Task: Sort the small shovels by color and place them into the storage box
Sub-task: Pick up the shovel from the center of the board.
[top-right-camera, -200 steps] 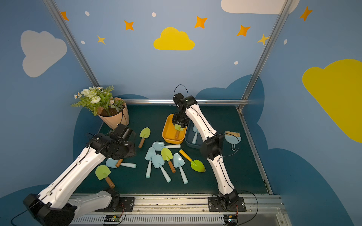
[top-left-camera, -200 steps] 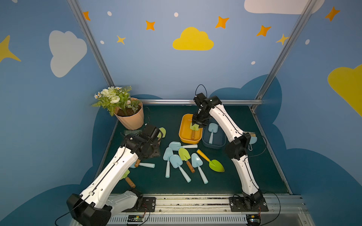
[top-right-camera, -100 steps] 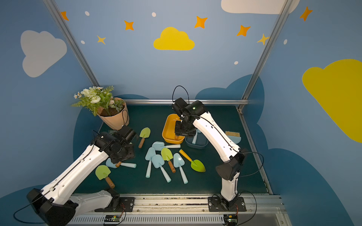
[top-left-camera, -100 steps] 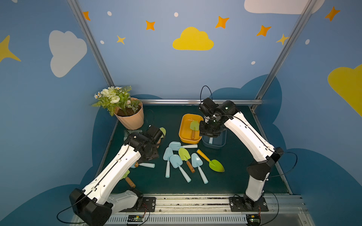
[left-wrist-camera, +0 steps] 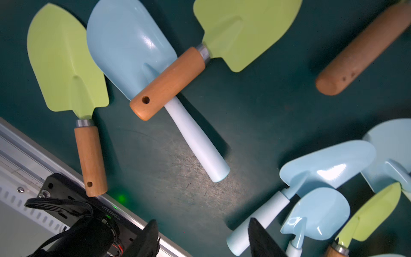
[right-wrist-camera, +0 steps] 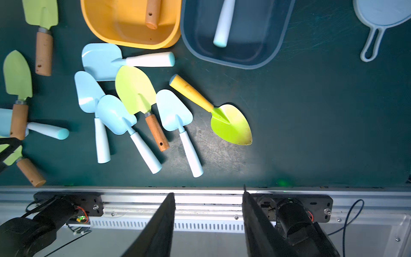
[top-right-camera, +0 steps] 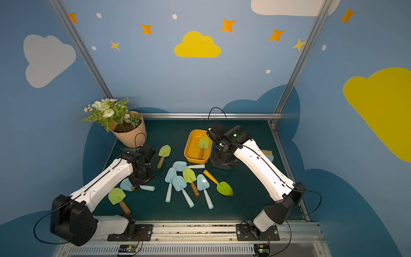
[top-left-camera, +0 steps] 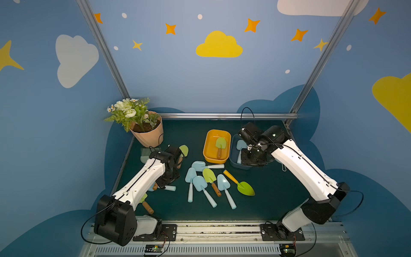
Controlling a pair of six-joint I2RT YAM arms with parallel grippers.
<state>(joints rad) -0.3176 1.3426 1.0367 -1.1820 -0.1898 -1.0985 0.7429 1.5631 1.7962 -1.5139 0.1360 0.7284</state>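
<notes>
Twelve small shovels [top-left-camera: 198, 182], six light blue and six lime green, are seen from above on a dark green counter [top-left-camera: 266, 195]. Just below the frame's middle, one green shovel [top-left-camera: 220, 142] lies in an orange box [top-left-camera: 205, 146]. Just beside it on the right, a dark blue box [top-left-camera: 233, 160] holds one blue shovel [top-left-camera: 240, 144]. Six more lie fanned together at the centre, one with an orange handle [top-left-camera: 231, 177]. Four lie at centre left, partly under the left arm [top-left-camera: 144, 180]; there a green shovel's wooden handle [left-wrist-camera: 166, 82] crosses a blue blade [left-wrist-camera: 124, 44]. Left claw [left-wrist-camera: 202, 220] hangs above the counter, fingers apart, gripping nothing. Right claw [right-wrist-camera: 208, 193], over the dark blue box's near end in both top views, is likewise parted and empty.
</notes>
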